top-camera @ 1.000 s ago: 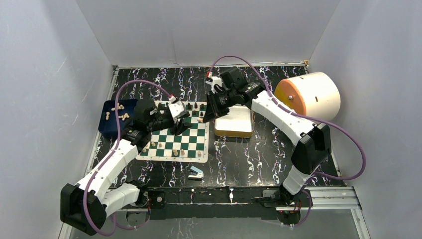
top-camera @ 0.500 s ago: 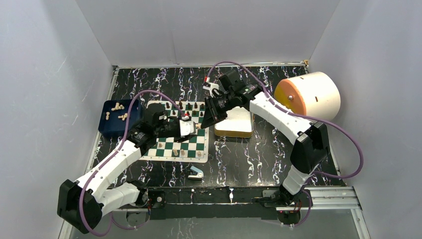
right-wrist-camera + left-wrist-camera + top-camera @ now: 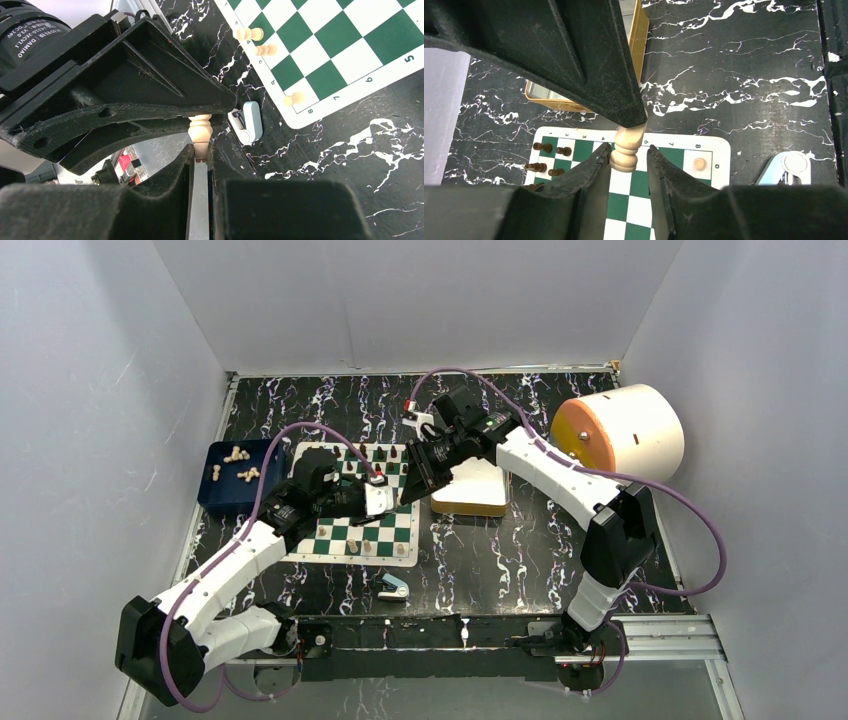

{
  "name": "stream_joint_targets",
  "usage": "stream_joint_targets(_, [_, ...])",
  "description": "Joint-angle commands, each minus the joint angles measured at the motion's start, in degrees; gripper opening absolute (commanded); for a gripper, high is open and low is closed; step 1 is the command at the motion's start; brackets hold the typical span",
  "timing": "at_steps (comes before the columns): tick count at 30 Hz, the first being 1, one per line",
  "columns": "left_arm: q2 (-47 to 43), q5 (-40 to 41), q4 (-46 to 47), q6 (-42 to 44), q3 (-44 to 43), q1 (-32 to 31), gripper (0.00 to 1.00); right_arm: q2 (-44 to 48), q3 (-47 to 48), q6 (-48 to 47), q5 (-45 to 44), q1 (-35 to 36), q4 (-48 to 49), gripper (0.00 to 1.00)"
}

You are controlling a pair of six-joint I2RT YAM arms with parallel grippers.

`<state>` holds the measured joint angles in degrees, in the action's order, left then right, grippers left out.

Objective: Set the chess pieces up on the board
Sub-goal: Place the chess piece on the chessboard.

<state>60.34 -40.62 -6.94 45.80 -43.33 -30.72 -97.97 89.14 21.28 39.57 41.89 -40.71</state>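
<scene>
Blue-and-white stapler (image 3: 394,587) lies nearest the arm bases, just off the board (image 3: 392,525). Left arm (image 3: 235,560) reaches diagonally over the board. Left gripper (image 3: 629,157) has its fingers parted, flanking the base of a pale piece (image 3: 626,150), with a gap on one side. Right arm (image 3: 560,475) stretches leftward across the tin (image 3: 478,488), wrist angled down. Right gripper (image 3: 200,152) is clenched on that piece's narrow end, above the board's right edge. Dark pieces (image 3: 395,453) line the far rows.
</scene>
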Motion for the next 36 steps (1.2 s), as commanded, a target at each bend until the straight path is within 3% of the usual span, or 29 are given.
stream_joint_targets(1, [-1.2,-1.0,-0.5,-1.5,-1.4,-0.6,0.26,-0.3,1.6,0.4,-0.2,0.0,-0.2,0.00])
stream_joint_targets(7, [-0.8,2.2,5.1,-15.1,-1.5,-0.7,0.09,3.5,-1.5,7.5,-6.5,0.0,6.8,0.04])
stream_joint_targets(13, [-1.1,8.4,11.9,-30.4,-0.7,-0.8,0.05,10.1,-10.0,18.6,-12.6,0.1,21.1,0.11])
stream_joint_targets(19, [-0.2,8.4,14.6,-36.5,-1.5,-0.8,0.00,10.3,-10.1,19.4,-12.3,0.0,22.0,0.19])
stream_joint_targets(25, [0.6,8.6,14.7,-38.1,-2.4,-0.8,0.00,11.1,-10.7,19.2,-12.9,0.0,21.6,0.06])
stream_joint_targets(28, [0.6,8.4,14.4,-38.9,-2.2,-0.8,0.06,11.4,-10.5,18.3,-14.8,0.0,20.9,0.02])
stream_joint_targets(31, [-0.2,9.3,13.7,-40.0,-1.5,-0.8,0.26,11.5,-9.9,16.3,-18.5,0.1,18.4,0.01])
stream_joint_targets(36, [-2.2,12.9,11.8,-43.4,-0.8,-0.8,0.38,10.8,-8.2,13.7,-23.2,0.0,14.9,0.00])
